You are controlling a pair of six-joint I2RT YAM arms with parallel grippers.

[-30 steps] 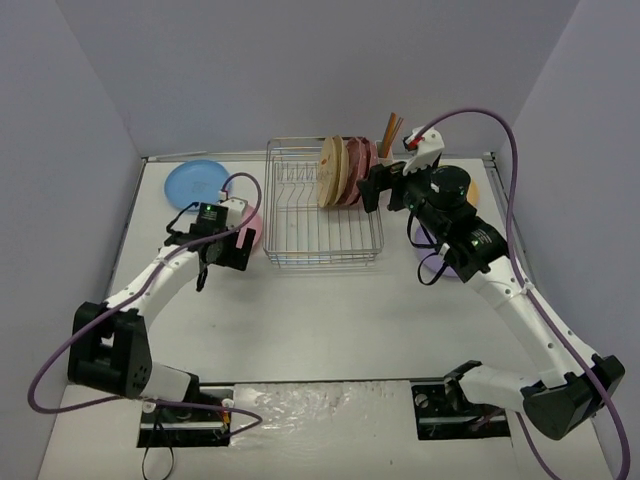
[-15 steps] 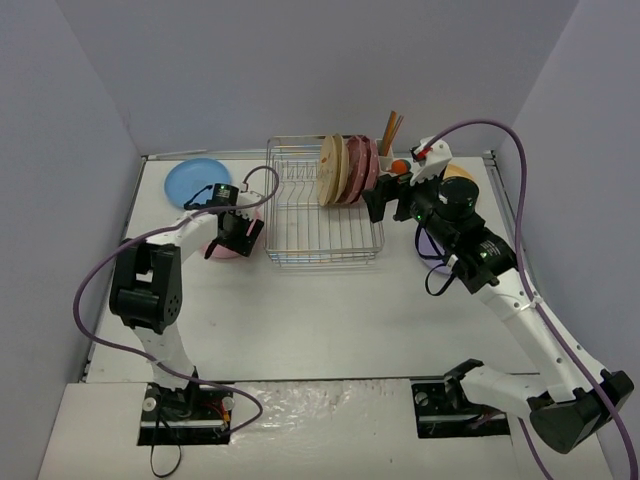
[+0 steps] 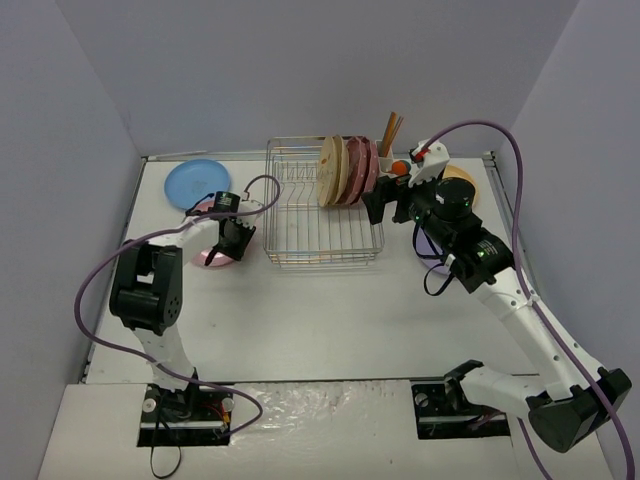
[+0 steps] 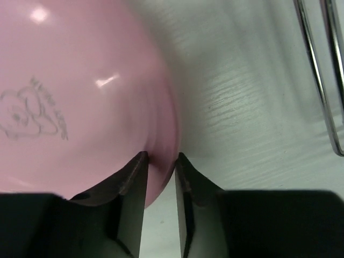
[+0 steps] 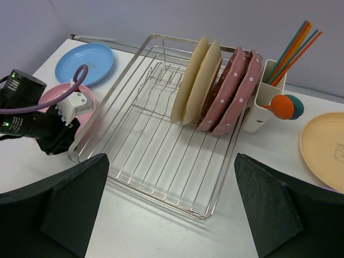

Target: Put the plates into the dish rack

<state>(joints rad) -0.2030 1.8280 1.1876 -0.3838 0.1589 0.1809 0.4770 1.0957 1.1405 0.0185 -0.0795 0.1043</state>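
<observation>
My left gripper (image 4: 160, 157) is shut on the near rim of the pink plate (image 4: 80, 97), which lies left of the dish rack (image 3: 322, 215). From above, the left gripper (image 3: 232, 243) covers part of the pink plate (image 3: 210, 258). Two beige plates (image 5: 201, 80) and two dotted dark-pink plates (image 5: 234, 88) stand upright in the dish rack (image 5: 161, 156). The blue plate (image 3: 194, 181) lies flat at the back left. An orange-yellow plate (image 5: 325, 150) lies right of the rack. My right gripper (image 5: 171, 157) hangs wide open above the rack's right end, holding nothing.
A white utensil cup (image 5: 263, 105) with coloured sticks hangs on the rack's right end. Grey walls close in the table on three sides. The right arm's purple cable (image 3: 500, 140) loops above the back right corner.
The left jaws have closed from wide open onto the pink plate's rim, and the left gripper has moved down. The right arm has barely moved.
</observation>
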